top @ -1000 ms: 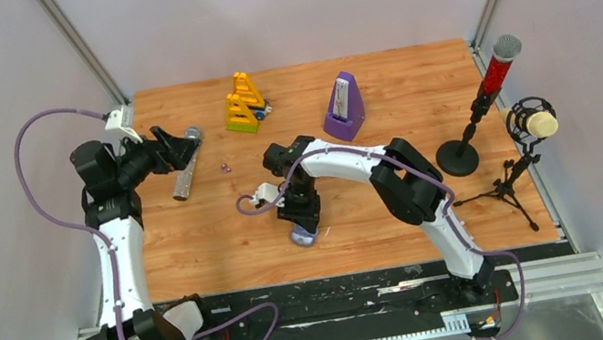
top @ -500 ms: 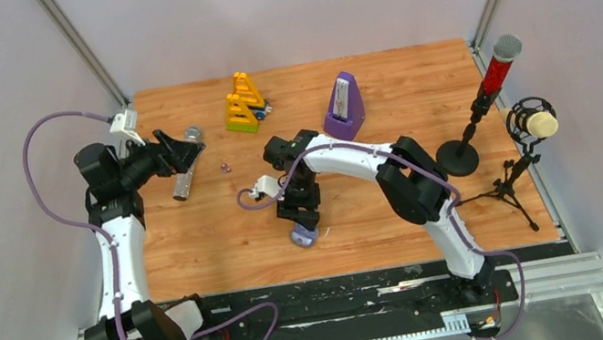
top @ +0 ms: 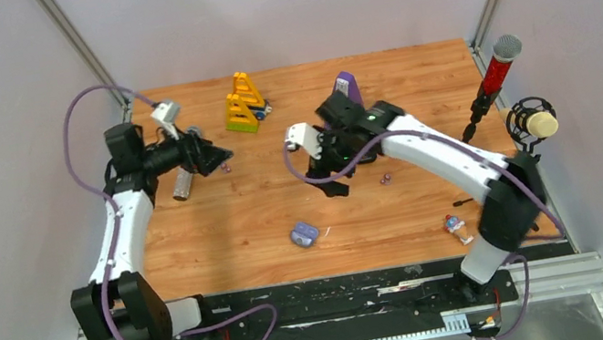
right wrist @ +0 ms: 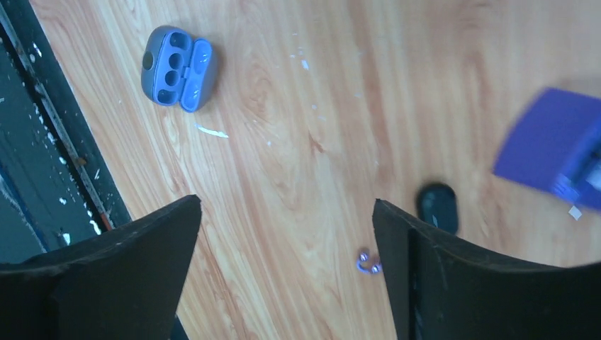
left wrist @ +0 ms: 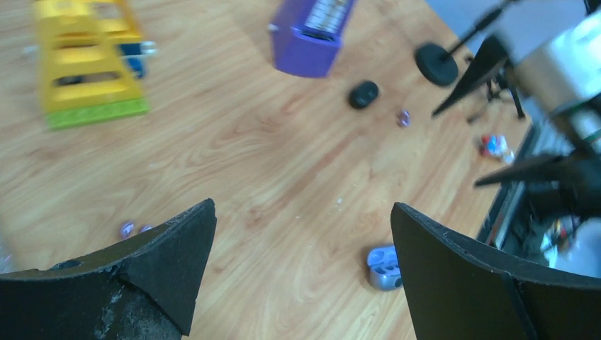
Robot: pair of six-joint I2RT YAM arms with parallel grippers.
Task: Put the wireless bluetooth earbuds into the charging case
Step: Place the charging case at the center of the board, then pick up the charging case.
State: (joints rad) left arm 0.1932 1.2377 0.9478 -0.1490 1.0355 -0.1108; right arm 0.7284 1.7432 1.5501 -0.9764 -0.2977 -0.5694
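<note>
The right gripper [right wrist: 285, 205] and left gripper [left wrist: 303, 209] are held wide and empty; the open grey-blue charging case lies near the front edge; the black case beside the purple metronome [right wrist: 549, 152] may be targeted instead, being similar in shape; the small purple earbuds lie on the table in two places.

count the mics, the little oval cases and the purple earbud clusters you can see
mics on stands: 2, red mic, cream mic
mics lying on the table: 1, silver mic
oval cases: 2, black case, blue-grey case open
purple earbud clusters: 2, one and another
total: 7
</note>
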